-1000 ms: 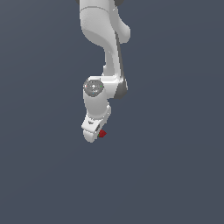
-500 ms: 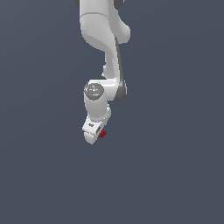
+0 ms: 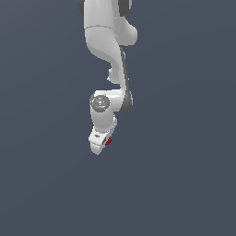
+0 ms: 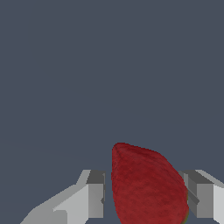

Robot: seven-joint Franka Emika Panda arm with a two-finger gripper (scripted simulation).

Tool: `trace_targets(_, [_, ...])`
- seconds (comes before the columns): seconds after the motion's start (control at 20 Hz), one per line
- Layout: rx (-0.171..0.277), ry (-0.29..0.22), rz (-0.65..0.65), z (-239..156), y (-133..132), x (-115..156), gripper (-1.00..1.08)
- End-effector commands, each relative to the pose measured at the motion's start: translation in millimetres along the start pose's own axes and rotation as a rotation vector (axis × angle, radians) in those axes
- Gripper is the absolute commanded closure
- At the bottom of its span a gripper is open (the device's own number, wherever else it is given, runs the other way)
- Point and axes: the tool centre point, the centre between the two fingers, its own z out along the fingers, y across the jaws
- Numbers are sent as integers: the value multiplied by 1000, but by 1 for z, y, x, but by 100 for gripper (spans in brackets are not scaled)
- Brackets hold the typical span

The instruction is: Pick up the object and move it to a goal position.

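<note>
Strawberry-shaped and deep red, the object (image 4: 146,188) sits between the two fingers of the gripper (image 4: 146,199) in the wrist view, its pointed end reaching out past the fingertips. It fills nearly the whole gap. One grey fingertip pad (image 4: 96,192) stands just beside its flank on one side, and the other pad (image 4: 194,197) is pressed against or right at its opposite flank, where a thin sliver of green-yellow shows at the fruit's edge. The jaws therefore stand a little wider than the fruit, around it but not yet clasping it; on the first side a clear strip of blue-grey background shows between pad and fruit, so this pad is not in contact.

In the exterior view the white arm (image 3: 108,41) hangs down from the top of the picture, bends at a joint with a round grey cap (image 3: 99,103), and ends in the gripper (image 3: 102,140), which tilts down and toward the exterior view's left. The object (image 3: 109,141) appears only as a small red speck at the gripper's tip, on the side toward the exterior view's right, mostly hidden by the white fingers. From this camera the jaw opening itself cannot be read.

Behind everything lies a plain, even blue-grey background (image 3: 184,175), with no visible surface touching the fruit
</note>
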Motion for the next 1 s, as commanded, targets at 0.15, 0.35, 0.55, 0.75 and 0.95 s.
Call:
trace_targets(0.15, [-1, 0, 0, 0, 1, 0, 108])
trace_targets(0.35, [-1, 0, 0, 0, 1, 0, 108])
trace_targets(0.55, [-2, 0, 0, -1, 1, 0, 108])
trace_targets(0.75, [-2, 0, 0, -11, 1, 0, 108])
trace_targets(0.95, [-2, 0, 0, -30, 1, 0, 108])
